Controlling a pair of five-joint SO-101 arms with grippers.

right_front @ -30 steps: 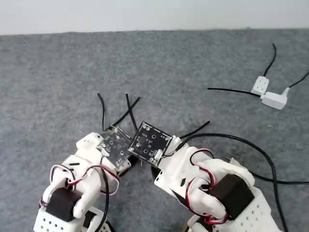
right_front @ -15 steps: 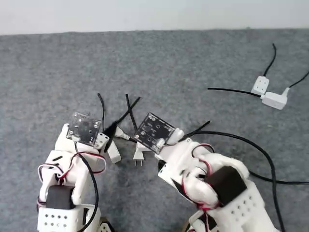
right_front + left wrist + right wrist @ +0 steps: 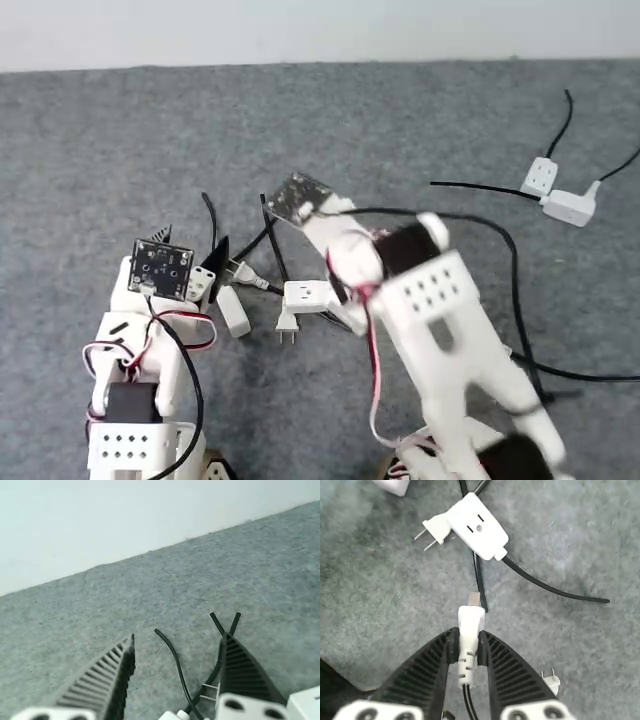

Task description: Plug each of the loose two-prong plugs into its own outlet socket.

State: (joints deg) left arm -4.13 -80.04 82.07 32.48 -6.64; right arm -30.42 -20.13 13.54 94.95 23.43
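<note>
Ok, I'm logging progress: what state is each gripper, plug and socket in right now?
Left gripper: open, empty
Right gripper: shut on the gripped plug
Gripped plug: unplugged, prongs bare
Near socket: slots empty
Second plug: loose beside it, prongs bare
Far socket: touching far plug; whether joined, cannot tell

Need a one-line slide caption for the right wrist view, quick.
Right gripper, jaws shut on a white two-prong plug, aimed toward a white outlet socket lying on grey carpet.
</note>
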